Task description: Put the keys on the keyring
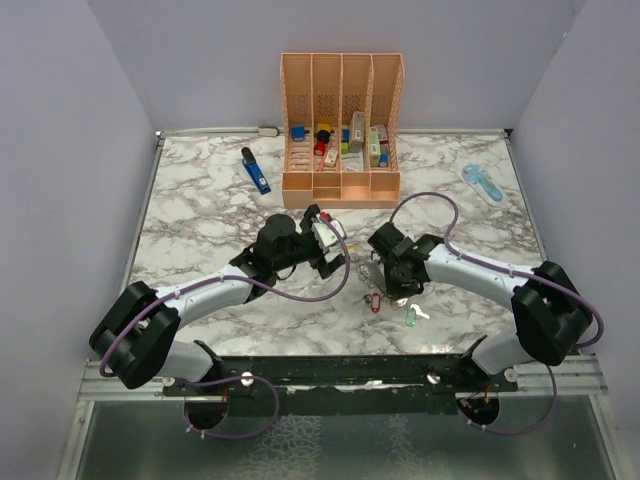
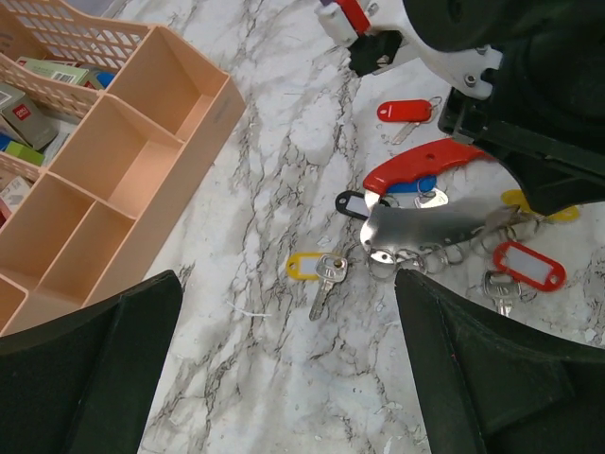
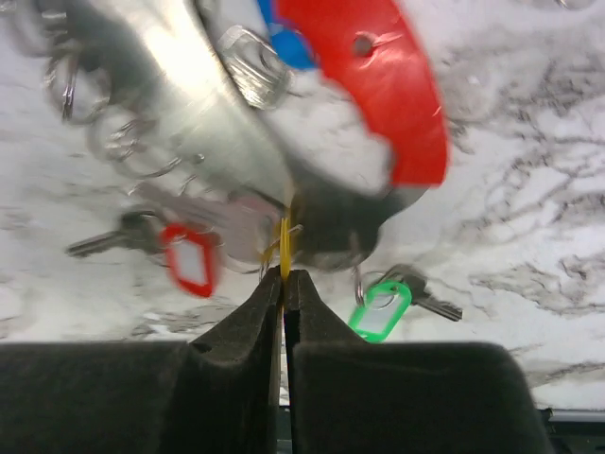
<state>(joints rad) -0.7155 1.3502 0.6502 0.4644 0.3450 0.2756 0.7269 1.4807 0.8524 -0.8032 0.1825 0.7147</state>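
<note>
mid-table, just near of the peach organizer (image 1: 340, 185) and between the two arms: the keyring (image 2: 421, 168), a red curved clip on a silver plate with small split rings strung along its edge. blurred and very close in the right wrist view, filling the upper half. cannot tell whether lying on the marble table (image 1: 200, 220) or raised off it.

right gripper (image 3: 284, 279): pinched fully together on a thin yellow key head (image 3: 284, 248), seen edge-on, right below the silver plate.

left gripper (image 2: 286, 312): spread to its widest, holding nothing, hovering over the marble just left of the keyring.

around the keyring, several keys:
- a loose yellow key (image 2: 319, 271) flat on the table on its left side.
- a black key head (image 2: 352, 201) and a blue key head (image 2: 416, 186) tucked against the red clip.
- a red key (image 2: 405, 111) a little apart, close to the right gripper's body.
- a second red-tagged key (image 2: 529, 267) by the split rings.
- a green key (image 3: 383, 312) alone on the marble, nearer the arm bases and slightly right.

left of the organizer, well apart from the keys: a blue pen-like tool (image 1: 256, 171) lying flat.
</note>
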